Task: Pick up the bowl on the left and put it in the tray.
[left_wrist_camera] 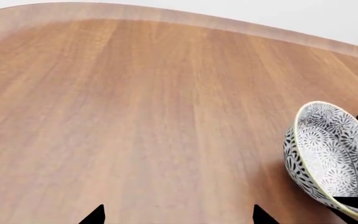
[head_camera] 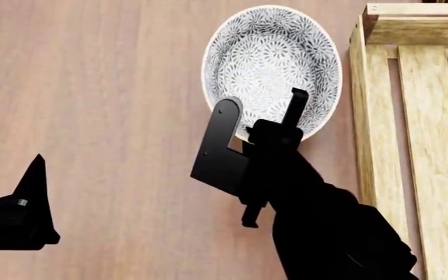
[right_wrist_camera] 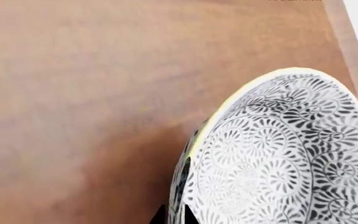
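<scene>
The bowl (head_camera: pixel 270 55), white with a dense grey-blue flower pattern, is held tilted above the wooden table just left of the tray (head_camera: pixel 374 116), a light-wood slatted crate. My right gripper (head_camera: pixel 263 108) is shut on the bowl's near rim, one finger outside the wall and one inside. The right wrist view shows the two fingertips pinching the bowl (right_wrist_camera: pixel 278 158) at the right gripper (right_wrist_camera: pixel 174 217). My left gripper (head_camera: pixel 30 204) hangs open over bare table, well to the left of the bowl. In the left wrist view the left gripper (left_wrist_camera: pixel 179 217) has nothing between its tips, and the bowl (left_wrist_camera: pixel 331 154) stands off to one side.
The wooden tabletop (head_camera: pixel 91 87) stretches to the left of the bowl. Its far rounded edge (left_wrist_camera: pixel 185 18) shows in the left wrist view, with white floor beyond. The tray's raised end bar (head_camera: pixel 419 26) is at the top right.
</scene>
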`<state>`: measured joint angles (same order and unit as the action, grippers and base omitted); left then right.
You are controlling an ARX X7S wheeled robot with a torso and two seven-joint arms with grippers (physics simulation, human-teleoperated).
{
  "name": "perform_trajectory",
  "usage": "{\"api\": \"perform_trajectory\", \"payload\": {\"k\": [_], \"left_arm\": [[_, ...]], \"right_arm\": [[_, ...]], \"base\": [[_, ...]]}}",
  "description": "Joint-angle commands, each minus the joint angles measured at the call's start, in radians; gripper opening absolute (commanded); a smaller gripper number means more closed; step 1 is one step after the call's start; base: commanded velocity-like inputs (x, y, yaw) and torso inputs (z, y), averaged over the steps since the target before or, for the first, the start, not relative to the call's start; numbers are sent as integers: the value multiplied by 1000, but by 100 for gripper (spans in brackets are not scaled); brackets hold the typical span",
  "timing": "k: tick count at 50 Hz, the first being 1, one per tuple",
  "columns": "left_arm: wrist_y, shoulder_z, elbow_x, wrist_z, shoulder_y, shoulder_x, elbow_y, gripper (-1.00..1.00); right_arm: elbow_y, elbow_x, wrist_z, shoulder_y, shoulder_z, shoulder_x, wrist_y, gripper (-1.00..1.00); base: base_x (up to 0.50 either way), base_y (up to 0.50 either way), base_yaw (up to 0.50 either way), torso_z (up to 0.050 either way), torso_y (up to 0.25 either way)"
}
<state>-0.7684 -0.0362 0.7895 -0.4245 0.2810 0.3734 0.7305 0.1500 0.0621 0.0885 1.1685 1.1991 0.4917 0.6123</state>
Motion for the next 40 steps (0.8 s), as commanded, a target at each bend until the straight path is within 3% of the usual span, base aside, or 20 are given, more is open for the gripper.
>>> {"api": "perform_trajectory", "payload": {"k": [1,23,33,40], "left_arm": [[2,2,4,-5,-2,3,3,100],[-8,5,28,-26,-4,14,37,100],[-7,0,38,-32,-10,18,41,100],[-13,2,42,-40,-6,24,46,100]], "right_arm": [[-122,-23,16,29,3,53,51,-100],[-499,-24,104,142,-18,187,275,-100],[-654,7,146,232,-104,256,392,-100],[-750,17,184,278,-147,366,451,-100]], "base": [[0,0,0,0,0],[0,0,0,0,0],[0,0,0,0,0],[0,0,0,0,0]]}}
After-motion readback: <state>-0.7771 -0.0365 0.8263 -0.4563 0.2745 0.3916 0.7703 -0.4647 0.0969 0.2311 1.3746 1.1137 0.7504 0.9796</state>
